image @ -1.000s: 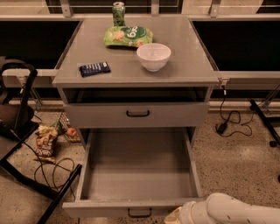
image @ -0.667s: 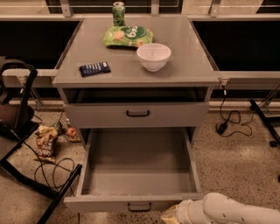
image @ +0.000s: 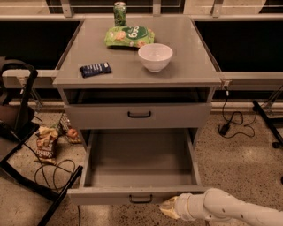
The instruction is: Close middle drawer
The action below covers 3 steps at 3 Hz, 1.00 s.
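While one middle drawer (image: 110,195) gapes, one hand (image: 170,207), grip unclear, hovers by its front.

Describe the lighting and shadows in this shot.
Camera view: warm, dim light; the cabinet top is brightest, deep shadow sits under it, the open middle drawer is darker toward the back inside, and the gripper by its front, right of the handle, shows pale yellow.

Grey metal cabinet (image: 194,70); grey middle drawer (image: 139,161) with 1 black handle (image: 141,199). On top are a white bowl (image: 155,56), green patterned chip bag (image: 129,36), green can (image: 120,13) and dark blue packet (image: 95,69) with pale lettering. The floor (image: 239,163) is speckled beige. The pale yellowish gripper (image: 170,208), on a white arm (image: 230,211), sits just below the drawer front's right end.
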Available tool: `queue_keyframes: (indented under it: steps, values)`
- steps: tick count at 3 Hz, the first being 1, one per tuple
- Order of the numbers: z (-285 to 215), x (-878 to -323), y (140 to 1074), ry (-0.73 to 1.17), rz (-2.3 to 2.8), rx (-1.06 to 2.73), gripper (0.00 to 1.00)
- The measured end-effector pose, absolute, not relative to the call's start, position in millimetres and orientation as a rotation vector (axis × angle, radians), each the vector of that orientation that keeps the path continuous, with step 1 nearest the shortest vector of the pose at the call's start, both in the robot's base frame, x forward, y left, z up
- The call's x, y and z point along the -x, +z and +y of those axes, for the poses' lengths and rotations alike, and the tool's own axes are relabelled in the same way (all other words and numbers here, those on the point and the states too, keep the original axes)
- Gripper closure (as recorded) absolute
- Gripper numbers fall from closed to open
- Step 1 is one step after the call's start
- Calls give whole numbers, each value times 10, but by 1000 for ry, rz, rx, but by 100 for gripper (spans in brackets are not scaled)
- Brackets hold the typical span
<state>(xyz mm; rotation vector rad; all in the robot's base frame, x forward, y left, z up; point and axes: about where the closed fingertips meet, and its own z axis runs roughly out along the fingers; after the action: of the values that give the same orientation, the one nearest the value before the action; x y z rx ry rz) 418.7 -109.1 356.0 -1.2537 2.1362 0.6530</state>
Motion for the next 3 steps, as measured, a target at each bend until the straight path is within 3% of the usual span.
queue_keyframes:
  steps: [1, 2, 3]
  values:
    - [-1042, -4533, 3757, 633, 2082, 1253, 100]
    - [-1041, -4536, 3758, 633, 2082, 1253, 100]
    - [-941, -4986, 3929, 621, 2054, 1253, 100]
